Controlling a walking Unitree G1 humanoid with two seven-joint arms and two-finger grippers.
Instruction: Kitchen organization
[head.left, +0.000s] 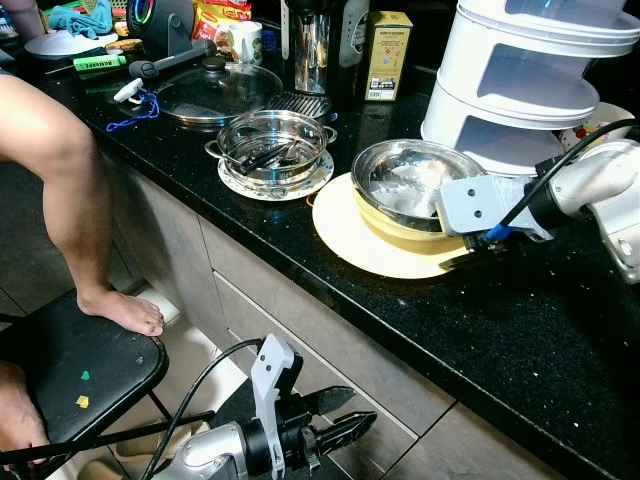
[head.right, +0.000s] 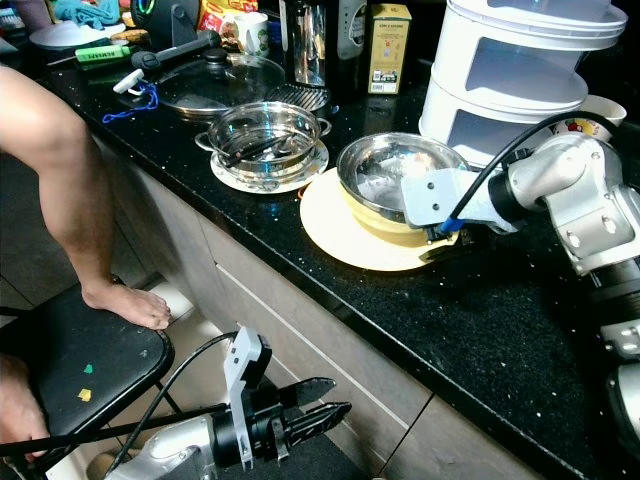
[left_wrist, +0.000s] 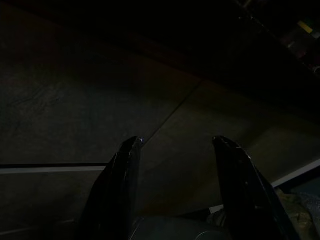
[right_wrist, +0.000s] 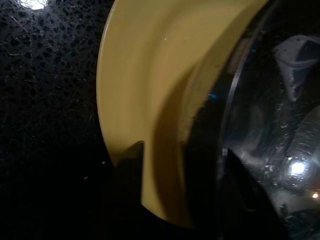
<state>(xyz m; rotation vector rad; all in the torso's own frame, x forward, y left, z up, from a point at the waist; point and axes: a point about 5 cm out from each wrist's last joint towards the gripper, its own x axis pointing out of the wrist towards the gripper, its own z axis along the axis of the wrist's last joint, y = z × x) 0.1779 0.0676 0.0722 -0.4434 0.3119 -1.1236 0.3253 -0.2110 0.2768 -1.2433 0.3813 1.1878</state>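
Left hand (head.left: 345, 420) idle, fingers apart; right hand (head.right: 440, 243) open around bowl (head.right: 395, 180) rim w/ plate (head.right: 345, 235) under — stiff, slick, likely light.

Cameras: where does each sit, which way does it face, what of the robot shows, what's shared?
Left eye: head, down at counter; right tool at steel bowl, left tool low.
Right eye: same scene, offset.
Left wrist: along open fingers, dark cabinet front.
Right wrist: at yellow plate rim and bowl.
Shared: bowl, plate in eyes and right wrist.
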